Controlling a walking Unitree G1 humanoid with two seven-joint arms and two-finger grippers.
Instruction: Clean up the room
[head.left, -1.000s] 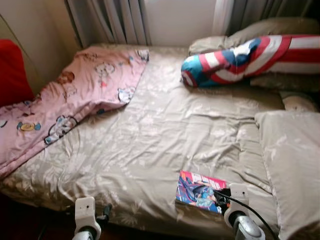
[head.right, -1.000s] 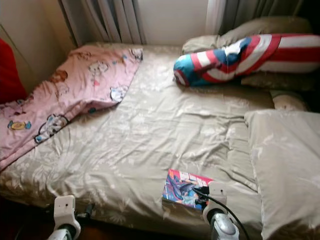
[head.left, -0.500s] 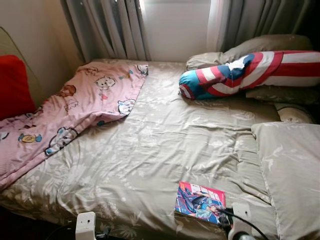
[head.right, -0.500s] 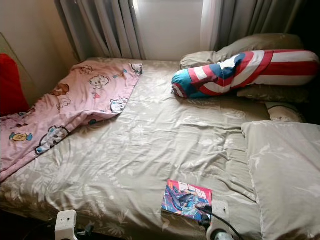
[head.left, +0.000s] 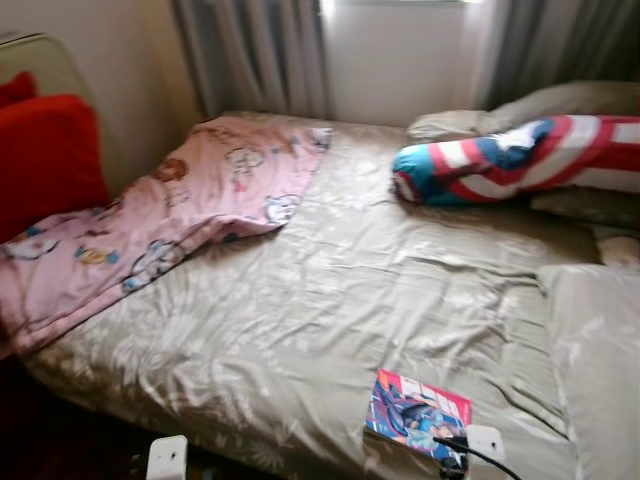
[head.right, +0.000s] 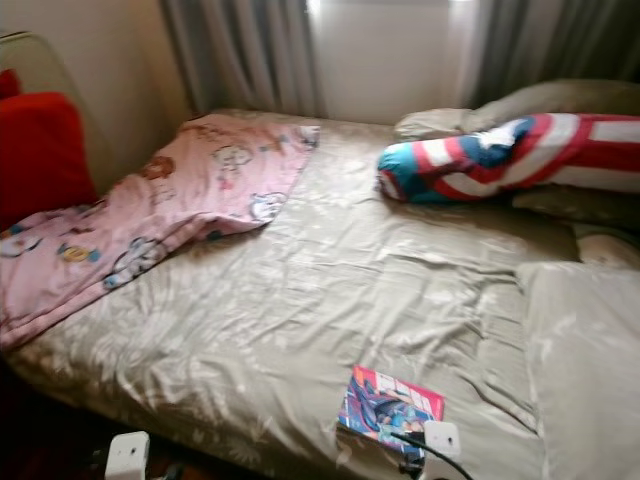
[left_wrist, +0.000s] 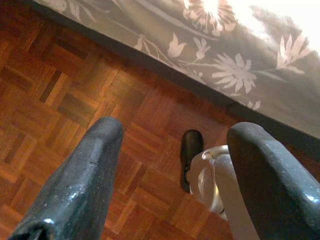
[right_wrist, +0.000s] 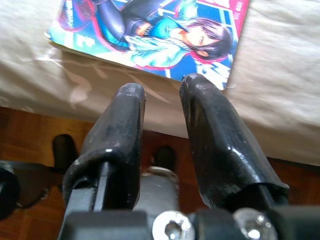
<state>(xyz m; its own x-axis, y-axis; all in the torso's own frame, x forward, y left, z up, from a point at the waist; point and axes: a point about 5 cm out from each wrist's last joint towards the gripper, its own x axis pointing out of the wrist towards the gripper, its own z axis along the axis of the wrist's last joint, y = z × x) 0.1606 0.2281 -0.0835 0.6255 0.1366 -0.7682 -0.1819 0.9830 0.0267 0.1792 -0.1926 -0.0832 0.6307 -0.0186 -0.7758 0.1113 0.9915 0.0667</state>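
A colourful comic book lies flat on the beige bedspread, near the bed's front edge at the right. My right gripper hovers just off that edge, below the comic book, its fingers a narrow gap apart with nothing between them. The right wrist shows beside the book's near corner. My left gripper hangs open over the parquet floor by the bed's side, holding nothing.
A pink cartoon blanket is spread over the bed's left side, next to a red cushion. A red, white and blue bolster lies at the back right. A beige pillow lies at the right. Curtains hang behind.
The camera has shifted, so more of the red cushion and wall shows at the left. Both wrists now sit lower in the picture. The comic book has not moved on the bed.
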